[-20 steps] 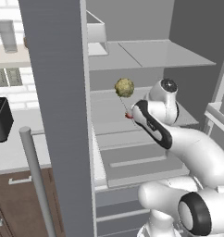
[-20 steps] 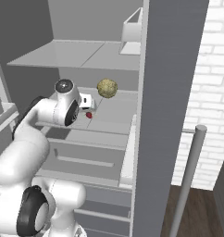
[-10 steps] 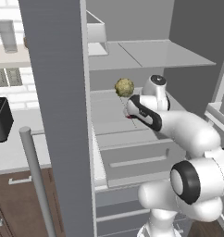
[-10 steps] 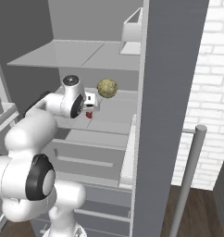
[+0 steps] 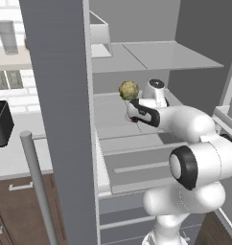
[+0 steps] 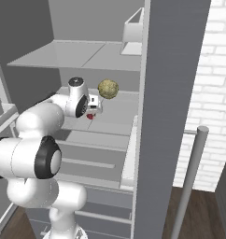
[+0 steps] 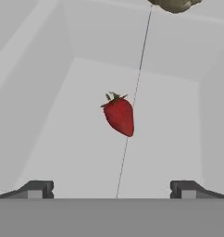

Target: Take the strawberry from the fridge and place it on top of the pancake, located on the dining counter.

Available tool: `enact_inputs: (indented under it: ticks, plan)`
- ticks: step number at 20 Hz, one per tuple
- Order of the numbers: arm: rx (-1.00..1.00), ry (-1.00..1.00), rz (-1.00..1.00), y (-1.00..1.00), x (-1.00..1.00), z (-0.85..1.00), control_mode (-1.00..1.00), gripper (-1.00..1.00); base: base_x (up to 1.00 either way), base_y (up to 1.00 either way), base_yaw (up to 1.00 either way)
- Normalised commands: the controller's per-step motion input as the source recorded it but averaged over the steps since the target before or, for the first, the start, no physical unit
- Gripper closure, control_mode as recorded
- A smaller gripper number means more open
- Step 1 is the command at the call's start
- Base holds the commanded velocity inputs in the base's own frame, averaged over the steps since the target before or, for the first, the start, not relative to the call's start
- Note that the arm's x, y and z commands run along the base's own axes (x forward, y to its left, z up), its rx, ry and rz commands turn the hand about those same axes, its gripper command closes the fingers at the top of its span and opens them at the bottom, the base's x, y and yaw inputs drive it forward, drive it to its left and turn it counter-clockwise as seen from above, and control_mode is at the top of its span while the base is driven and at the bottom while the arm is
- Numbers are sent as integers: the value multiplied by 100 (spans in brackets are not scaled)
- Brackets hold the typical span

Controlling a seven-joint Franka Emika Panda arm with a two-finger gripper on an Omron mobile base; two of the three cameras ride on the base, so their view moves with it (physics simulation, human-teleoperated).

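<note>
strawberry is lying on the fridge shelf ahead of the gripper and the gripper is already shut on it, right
Not quite. The strawberry does lie on the fridge shelf ahead of the gripper, but the gripper is open, not shut on it. The hand view shows its two fingertips spread wide, with the berry lying free beyond them.

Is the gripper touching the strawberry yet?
Apart. In the hand view the strawberry lies on the fridge shelf ahead of the open gripper, bare shelf showing between it and both fingertips.
</note>
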Motion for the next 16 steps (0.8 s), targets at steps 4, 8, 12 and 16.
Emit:
enact_inputs:
  ticks: [4, 8, 12, 16]
  plan:
    - [0, 2, 6, 0, 44, -18, -100, -100, 0, 0, 0]
    - [0, 0, 6, 0, 47, -6, -100, -100, 0, 0, 0]
    - [0, 0, 4, 0, 34, -10, -100, -100, 0, 0, 0]
    - [-3, 3, 5, 0, 25, -28, -100, -100, 0, 0, 0]
